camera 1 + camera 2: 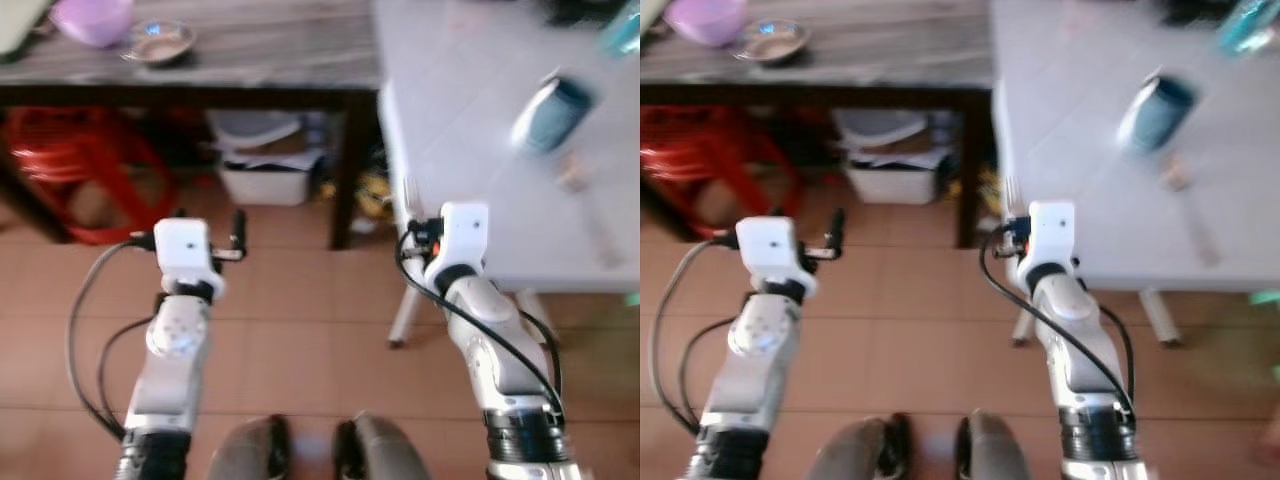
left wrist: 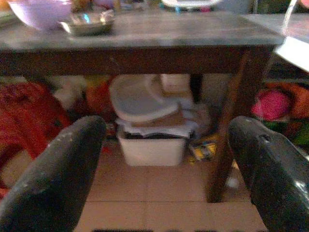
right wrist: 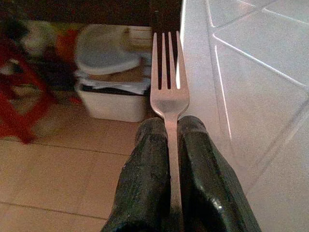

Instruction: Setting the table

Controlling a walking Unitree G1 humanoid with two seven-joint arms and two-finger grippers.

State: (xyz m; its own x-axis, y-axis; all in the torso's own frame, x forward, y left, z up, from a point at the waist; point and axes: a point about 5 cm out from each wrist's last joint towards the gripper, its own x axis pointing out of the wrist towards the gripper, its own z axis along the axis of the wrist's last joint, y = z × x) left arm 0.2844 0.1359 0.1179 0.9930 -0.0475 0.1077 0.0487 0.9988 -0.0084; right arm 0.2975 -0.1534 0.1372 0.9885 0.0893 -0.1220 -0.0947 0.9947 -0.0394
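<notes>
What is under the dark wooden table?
Under the dark wooden table stands a white plastic bin with a pale lid and papers on it, and a red stool beside it. The bin's contents are covered.

Under the dark wooden table [image 1: 250,95] there's a white storage bin [image 1: 265,183] stuffed with papers, a pale lid [image 2: 137,99] lying on top of it. Left of the bin sits a red plastic stool [image 1: 85,160], all on a tan tiled floor [image 1: 300,330].
</notes>
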